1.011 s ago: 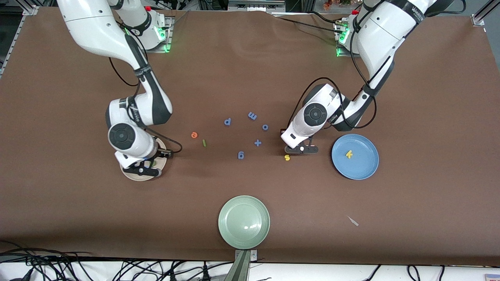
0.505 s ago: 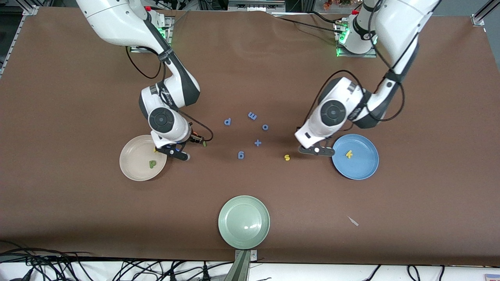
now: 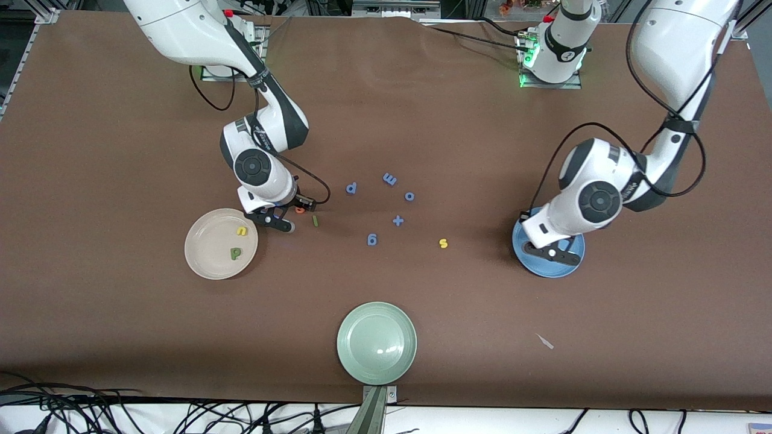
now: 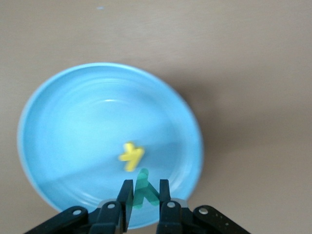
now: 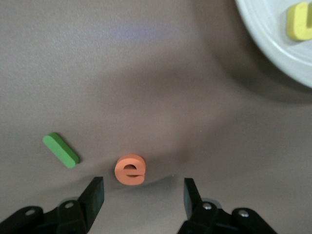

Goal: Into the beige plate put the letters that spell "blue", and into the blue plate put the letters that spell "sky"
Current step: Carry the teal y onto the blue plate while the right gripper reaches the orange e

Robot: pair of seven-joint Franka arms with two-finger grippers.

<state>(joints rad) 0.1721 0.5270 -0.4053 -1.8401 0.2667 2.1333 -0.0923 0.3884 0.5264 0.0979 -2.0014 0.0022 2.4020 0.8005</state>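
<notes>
My left gripper hangs low over the blue plate, shut on the teal y. The yellow k lies in that plate just ahead of the fingertips. In the front view this gripper covers much of the blue plate. The yellow s lies on the cloth toward the middle. My right gripper stands open just short of the orange e, with the olive l beside it. The beige plate holds the yellow u and dark green b.
Several all-blue letters lie mid-table: a p, an m, an o, a plus sign and a g. A pale green plate sits near the front edge. A small scrap lies nearby.
The left arm swung from beside the yellow s to over the blue plate, still shut. The right arm left the beige plate, uncovering the u and b, and moved to the orange e.
</notes>
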